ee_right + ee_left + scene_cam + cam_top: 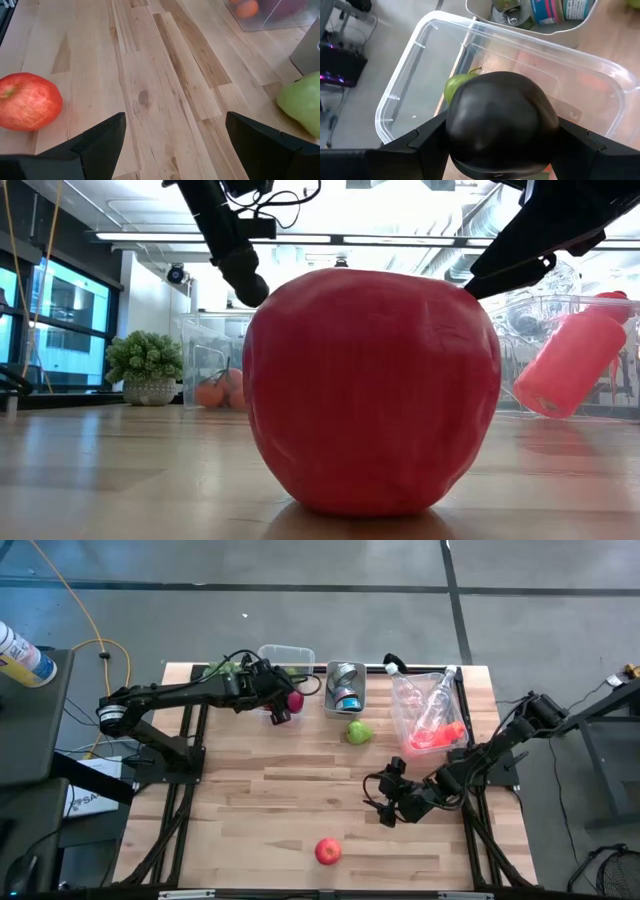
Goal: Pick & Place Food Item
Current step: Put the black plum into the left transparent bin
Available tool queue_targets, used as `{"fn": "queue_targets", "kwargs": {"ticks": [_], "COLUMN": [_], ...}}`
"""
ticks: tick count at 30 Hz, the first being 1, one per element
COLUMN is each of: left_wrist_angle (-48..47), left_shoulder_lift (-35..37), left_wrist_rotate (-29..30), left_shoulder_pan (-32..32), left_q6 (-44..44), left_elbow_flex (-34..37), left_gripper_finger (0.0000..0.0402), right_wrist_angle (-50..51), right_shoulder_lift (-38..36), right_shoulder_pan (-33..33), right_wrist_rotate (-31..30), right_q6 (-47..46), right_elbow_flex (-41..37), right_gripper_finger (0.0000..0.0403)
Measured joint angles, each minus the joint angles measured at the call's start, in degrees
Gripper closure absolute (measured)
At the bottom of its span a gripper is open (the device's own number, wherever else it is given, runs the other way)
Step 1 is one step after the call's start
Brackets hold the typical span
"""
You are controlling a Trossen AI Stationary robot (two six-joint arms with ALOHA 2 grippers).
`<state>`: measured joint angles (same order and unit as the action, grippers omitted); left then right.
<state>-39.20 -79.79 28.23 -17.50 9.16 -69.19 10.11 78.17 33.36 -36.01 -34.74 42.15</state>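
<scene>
Where labels blur, blue-banded can (346, 697) in grey tray (345, 665), unreadable.

Grey concrete floor (300, 565) with dark seams lay around table. Ceiling strip lights (150, 236) glowed. Tall windows (60, 330) stood left; potted plant (147, 366) nearby.

high: overhead, whole table | low: tabletop, hard against red apple (372, 390) | wrists: downward, close
</scene>
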Motion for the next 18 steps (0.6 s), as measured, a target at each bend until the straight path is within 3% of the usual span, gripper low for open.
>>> {"fn": "queue_targets", "kwargs": {"ticks": [7, 14, 18], "left_wrist_angle": [-0.38, -2.58, -2.8], "left_shoulder_lift": [0.0, 0.0, 0.0], "left_wrist_rotate": [-0.09, -8.39, -8.5], "left_shoulder_pan": [0.0, -0.42, -0.55], "left_q6": [1.84, 5.82, 5.79], "left_elbow_flex": [0.0, 0.0, 0.0], "left_gripper_finger": [0.0135, 0.0135, 0.0135], "right_wrist_angle": [-0.01, -0.04, -0.07], "right_shoulder_lift": [0.0, 0.0, 0.0], "right_shoulder_pan": [0.0, 0.0, -0.05], "right_wrist_rotate": [0.11, 0.15, 0.07], "right_q6": [0.0, -1.7, -1.73], "right_elbow_flex": [0.0, 0.0, 0.0], "right_gripper_finger": [0.007, 0.007, 0.007]}}
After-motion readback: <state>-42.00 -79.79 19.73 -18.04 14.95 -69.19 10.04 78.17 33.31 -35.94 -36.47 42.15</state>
